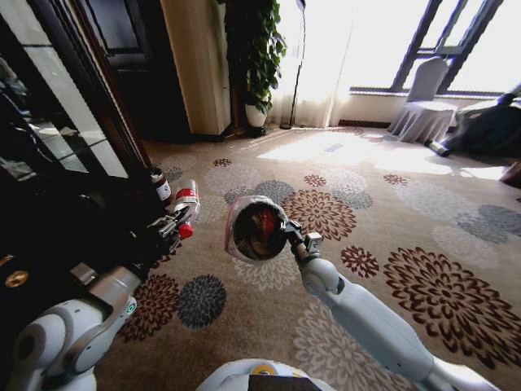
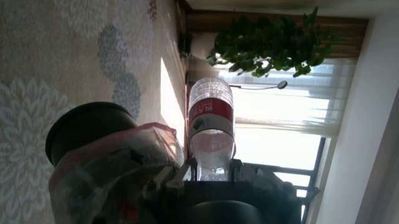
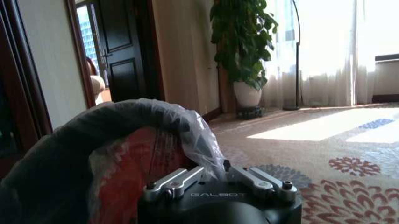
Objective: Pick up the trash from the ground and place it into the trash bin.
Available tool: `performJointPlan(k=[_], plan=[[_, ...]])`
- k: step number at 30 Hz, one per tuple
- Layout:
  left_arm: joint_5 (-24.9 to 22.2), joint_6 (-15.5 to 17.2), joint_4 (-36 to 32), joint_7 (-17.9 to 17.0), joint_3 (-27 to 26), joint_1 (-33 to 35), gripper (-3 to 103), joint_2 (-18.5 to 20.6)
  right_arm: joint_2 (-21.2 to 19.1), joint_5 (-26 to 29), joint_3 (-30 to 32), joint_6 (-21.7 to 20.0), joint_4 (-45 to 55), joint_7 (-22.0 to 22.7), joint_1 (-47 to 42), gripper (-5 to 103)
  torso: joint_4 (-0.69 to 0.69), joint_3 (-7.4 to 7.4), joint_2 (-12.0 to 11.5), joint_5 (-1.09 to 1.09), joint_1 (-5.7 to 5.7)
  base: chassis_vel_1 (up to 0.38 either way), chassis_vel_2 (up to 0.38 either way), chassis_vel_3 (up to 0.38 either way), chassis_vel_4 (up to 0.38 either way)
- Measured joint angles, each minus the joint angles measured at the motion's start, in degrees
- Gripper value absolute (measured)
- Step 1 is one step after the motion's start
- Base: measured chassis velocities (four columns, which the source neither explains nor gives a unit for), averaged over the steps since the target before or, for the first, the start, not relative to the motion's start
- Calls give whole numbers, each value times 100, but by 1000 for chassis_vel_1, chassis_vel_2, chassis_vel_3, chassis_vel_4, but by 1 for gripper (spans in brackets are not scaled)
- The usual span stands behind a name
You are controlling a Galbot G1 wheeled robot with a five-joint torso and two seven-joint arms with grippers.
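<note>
My left gripper [image 1: 181, 218] is shut on the neck of a clear plastic bottle [image 1: 187, 195] with a red label, a piece of the trash, and holds it above the carpet. In the left wrist view the bottle [image 2: 210, 121] stands out from the gripper [image 2: 212, 171], just beside the trash bin [image 2: 87, 128]. My right gripper [image 1: 290, 235] is shut on the rim of the black trash bin [image 1: 256, 230], which is lifted and tipped with its mouth toward me. Its thin bag liner [image 3: 156, 116] bunches over the gripper [image 3: 213, 176]. Red shows inside the bin.
A dark small bottle [image 1: 160, 186] sits by the dark cabinet [image 1: 57, 138] on my left. A potted plant [image 1: 259, 57] and floor lamp stand at the far wall, and a covered chair [image 1: 423, 106] at the far right. Patterned carpet [image 1: 391, 212] spreads ahead.
</note>
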Motion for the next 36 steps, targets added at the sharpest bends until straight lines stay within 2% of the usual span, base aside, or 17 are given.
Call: performJointPlan(k=[1, 2, 4, 8, 14, 21, 23, 26, 36], plan=[[-152, -53, 8, -234, 41, -13, 27, -59, 0, 0, 0, 0, 0, -2, 0, 0, -1, 0, 0, 1, 0, 0, 0, 0, 0], [-152, -53, 8, -234, 41, -13, 27, -59, 0, 0, 0, 0, 0, -2, 0, 0, -1, 0, 0, 1, 0, 0, 0, 0, 0], [-580, -93, 36, -686, 113, -37, 27, -191, 0, 0, 0, 0, 0, -1, 0, 0, -3, 0, 0, 0, 0, 0, 0, 0, 0], [-893, 1, 60, -839, 136, 14, 27, -255, 0, 0, 0, 0, 0, 0, 0, 0, -2, 0, 0, 1, 0, 0, 0, 0, 0], [-1078, 152, 95, -1063, 171, -20, 27, -143, 0, 0, 0, 0, 0, -1, 0, 0, -2, 0, 0, 1, 0, 0, 0, 0, 0], [-1106, 475, 109, -1210, 137, -225, 27, -62, 0, 0, 0, 0, 0, -1, 0, 0, -2, 0, 0, 1, 0, 0, 0, 0, 0], [-1076, 969, 115, -1526, 229, -210, 27, -23, 0, 0, 0, 0, 0, -1, 0, 0, -2, 0, 0, 0, 0, 0, 0, 0, 0], [-1048, 1154, 118, -1657, 410, -184, 27, -53, 0, 0, 0, 0, 0, -1, 0, 0, -1, 0, 0, 0, 0, 0, 0, 0, 0], [-1038, 1307, 125, -1704, 875, -441, 27, -97, 0, 0, 1, 0, 0, -1, 0, 0, -1, 0, 0, 1, 0, 0, 0, 0, 0]])
